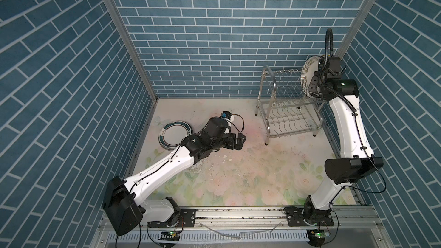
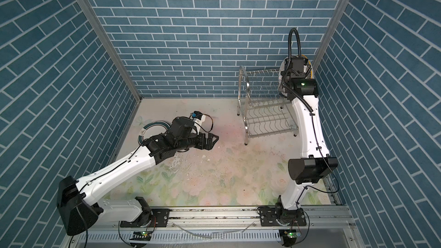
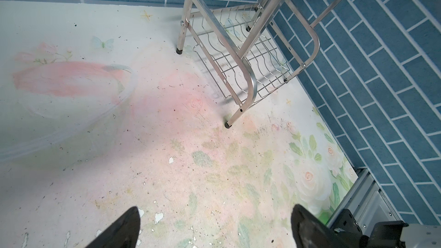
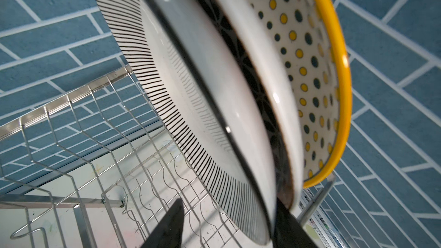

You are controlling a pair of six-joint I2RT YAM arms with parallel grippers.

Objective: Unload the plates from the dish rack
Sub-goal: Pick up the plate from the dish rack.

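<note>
Blue brick-patterned walls (image 1: 214, 32) closed in a worn floral bench (image 1: 238, 175) in both top views. The dish rack (image 1: 290, 119) stood at the right rear of the frame, its lower tier bare and the racked plates (image 1: 306, 77) upright at the right end of its upper tier. Left of centre, a stack of teal-banded plates (image 1: 170, 137) lay flat on the bench, and the left pincer (image 1: 239, 140) hung to its right, spread wide and empty. The right pincer (image 1: 313, 90) reached in at the racked plates, its jaws hard to read there. In the left wrist view the spread fingers (image 3: 128, 230) framed only bare bench at the bottom edge, with the rack at upper right. In the right wrist view a black-striped plate (image 4: 152, 87) stood foremost, a black-lattice plate (image 4: 248, 75) behind it and a yellow-rimmed dotted plate (image 4: 307, 51) last. The right pincer straddled the striped plate's lower rim at the bottom of the frame, one finger (image 4: 171, 225) visibly clear of its face, so the jaws were apart and nothing was clamped yet. The step in hand looked like taking hold of the striped plate. The next move would likely need a firm pinch on the rim, then a straight lift out of the wire slots without dragging its neighbour.
</note>
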